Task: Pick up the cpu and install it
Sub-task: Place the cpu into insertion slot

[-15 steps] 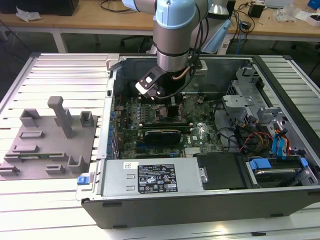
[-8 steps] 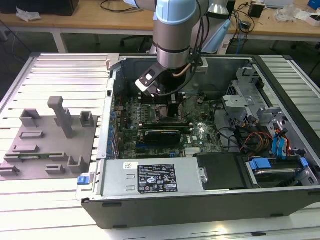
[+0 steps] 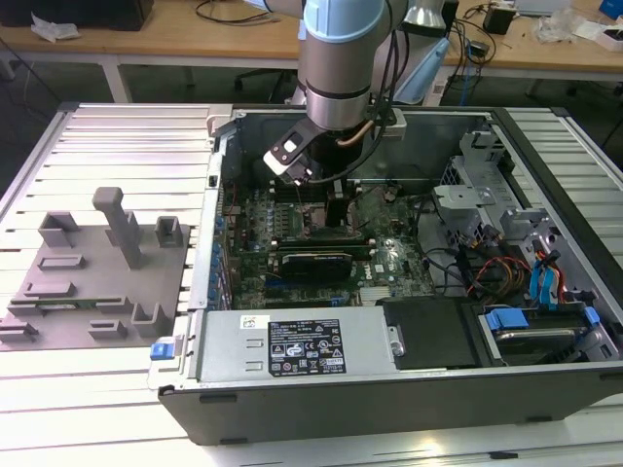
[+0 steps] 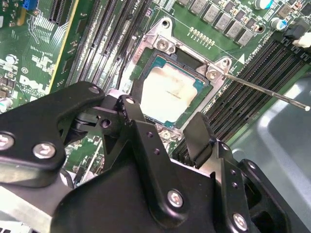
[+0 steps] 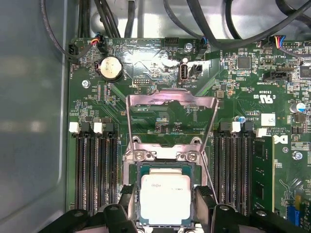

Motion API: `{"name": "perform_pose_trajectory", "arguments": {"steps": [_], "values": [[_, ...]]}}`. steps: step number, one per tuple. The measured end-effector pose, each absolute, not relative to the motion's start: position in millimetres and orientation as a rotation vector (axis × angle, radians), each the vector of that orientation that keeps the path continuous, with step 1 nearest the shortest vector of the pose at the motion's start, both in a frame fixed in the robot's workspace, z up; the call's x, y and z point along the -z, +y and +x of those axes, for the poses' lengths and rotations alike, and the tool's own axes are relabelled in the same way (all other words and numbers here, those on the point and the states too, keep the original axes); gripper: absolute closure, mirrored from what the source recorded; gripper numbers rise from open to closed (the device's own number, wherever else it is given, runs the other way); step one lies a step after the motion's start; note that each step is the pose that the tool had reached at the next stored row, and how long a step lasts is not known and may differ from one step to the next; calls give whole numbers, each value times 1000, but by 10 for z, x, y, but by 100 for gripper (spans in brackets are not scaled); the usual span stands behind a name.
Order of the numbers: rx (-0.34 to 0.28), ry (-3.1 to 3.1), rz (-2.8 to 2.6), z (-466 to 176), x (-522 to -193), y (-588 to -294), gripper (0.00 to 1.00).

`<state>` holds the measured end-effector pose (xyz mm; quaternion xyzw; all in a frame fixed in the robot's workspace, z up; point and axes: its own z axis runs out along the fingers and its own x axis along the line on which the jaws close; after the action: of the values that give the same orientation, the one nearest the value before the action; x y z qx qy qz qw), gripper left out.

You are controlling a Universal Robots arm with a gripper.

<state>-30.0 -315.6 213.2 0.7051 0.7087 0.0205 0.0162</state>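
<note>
1. We see the light-blue and silver robot arm point(image 3: 336, 58) reaching down into the open black computer case point(image 3: 389, 384), over the green circuit board point(image 5: 116, 97).
2. The small, flat, square cpu with its silvery-white metal top point(image 5: 165, 199) lies level inside the square metal-framed socket point(image 4: 165, 46) on that board.
3. The black two-fingered gripper point(image 4: 164, 116) hangs right above the socket. Its fingers are spread apart, one on each side of the cpu, and we cannot tell whether they touch the chip's edges.
4. The silver hinged load plate point(image 5: 170, 99) stands open, folded back from the socket.
5. A thin metal lever rod point(image 4: 262, 90) juts out just beside the socket.
6. Rows of black memory slots point(image 5: 95, 170) flank the socket on two sides.
7. A round silver coin battery point(image 5: 111, 68) sits on the board beyond the open plate, away from the socket.
8. The grey plastic tray with upright blocks point(image 3: 97, 263) lies well apart from the socket, outside the case on the ribbed metal table point(image 3: 97, 409).
</note>
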Motion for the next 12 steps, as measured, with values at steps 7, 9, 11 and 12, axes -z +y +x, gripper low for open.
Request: {"name": "perform_pose_trajectory", "arguments": {"steps": [7,9,11,12], "values": [[-64,2204,2192,-300,-2132,-3156,83],[-64,2204,2192,-300,-2132,-3156,89],[-64,2204,2192,-300,-2132,-3156,89],[-64,2204,2192,-300,-2132,-3156,89]]}}
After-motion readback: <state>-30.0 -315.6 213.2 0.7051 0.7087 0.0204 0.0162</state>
